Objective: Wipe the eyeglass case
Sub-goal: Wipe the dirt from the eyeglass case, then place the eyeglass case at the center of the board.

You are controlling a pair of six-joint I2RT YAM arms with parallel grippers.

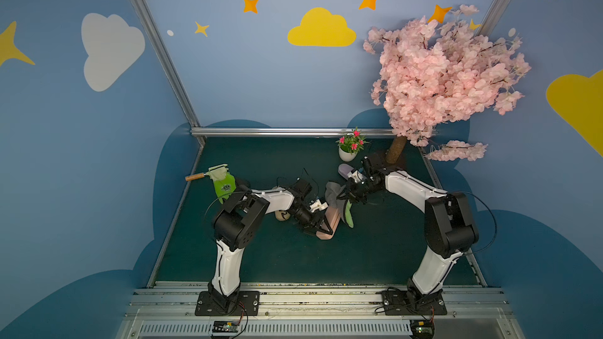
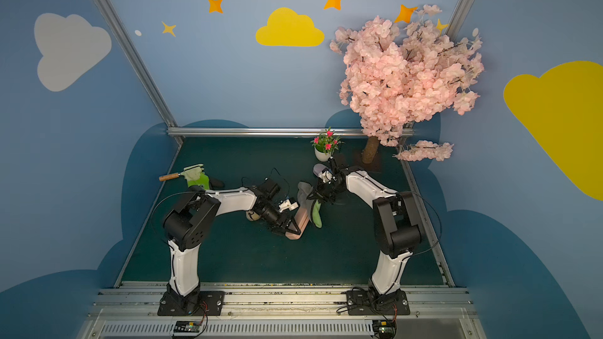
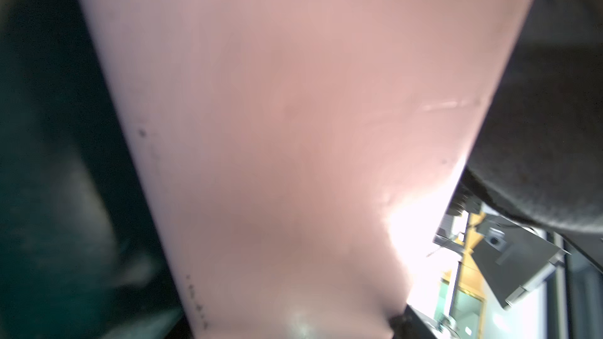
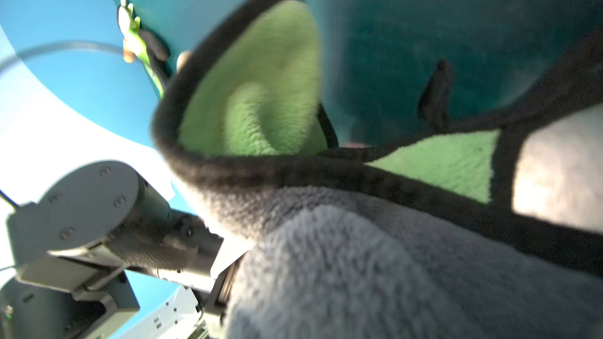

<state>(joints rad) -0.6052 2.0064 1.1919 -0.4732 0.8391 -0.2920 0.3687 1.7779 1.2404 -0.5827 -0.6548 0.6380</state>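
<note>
My left gripper (image 1: 321,228) (image 2: 290,227) is shut on the pink eyeglass case (image 1: 335,217) (image 2: 302,214) and holds it tilted above the green mat, mid-table. Up close, the case (image 3: 293,125) fills the left wrist view and hides the fingers. A grey and green cloth with black edging (image 1: 333,190) (image 2: 305,192) hangs from my right gripper (image 1: 347,195) (image 2: 318,192), which is shut on it. The cloth drapes over the case's far end, and its green side (image 1: 348,215) trails down beside the case. In the right wrist view the cloth (image 4: 359,272) covers the fingers.
A wooden-handled brush (image 1: 208,174) and a green glove (image 1: 225,185) lie at the left edge. A beige round object (image 1: 282,215) sits under my left forearm. A flower pot (image 1: 350,146), a lilac object (image 1: 345,169) and a pink blossom tree (image 1: 440,83) stand at the back right.
</note>
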